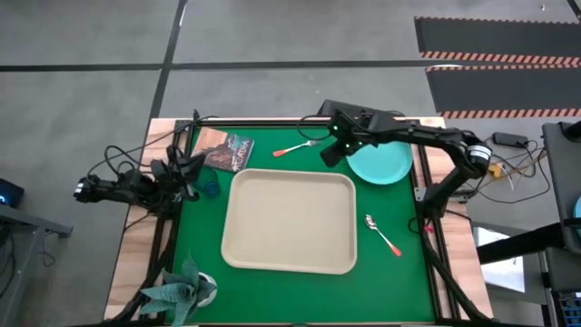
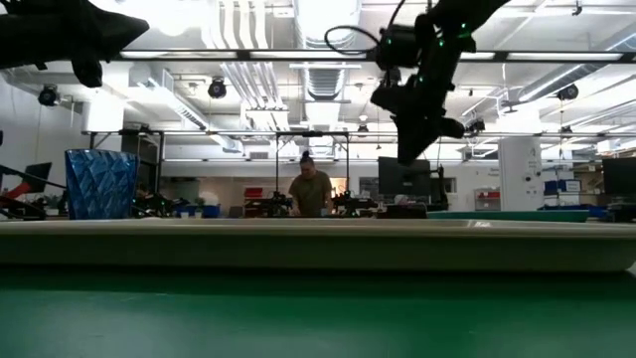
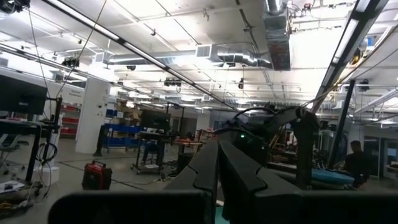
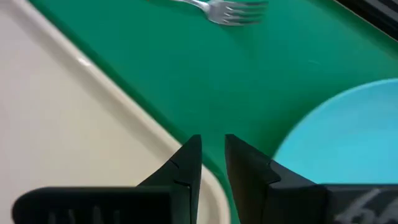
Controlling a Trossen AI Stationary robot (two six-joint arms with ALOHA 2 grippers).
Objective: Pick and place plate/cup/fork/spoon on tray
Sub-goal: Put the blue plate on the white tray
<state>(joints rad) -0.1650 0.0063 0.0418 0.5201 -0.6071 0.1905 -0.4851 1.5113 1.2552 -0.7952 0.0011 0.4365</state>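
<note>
High view: the right gripper [image 1: 332, 154] hangs above the green mat between the tray [image 1: 290, 222] and the plate [image 1: 381, 163]; the fork [image 1: 295, 148] lies near the far edge, the spoon [image 1: 382, 233] just beside the tray, the cup [image 1: 211, 189] by the left gripper [image 1: 189, 168].

Right wrist view: its fingers [image 4: 186, 165] stand narrowly apart, empty.

Left wrist view: fingers [image 3: 233, 171] nearly closed, empty.

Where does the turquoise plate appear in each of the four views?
High view: the plate is right of the tray, under the right arm.
Low view: only its thin edge at right, behind the tray rim.
Left wrist view: not identifiable.
Right wrist view: at lower right.
Shared landmark: the tray.
</note>
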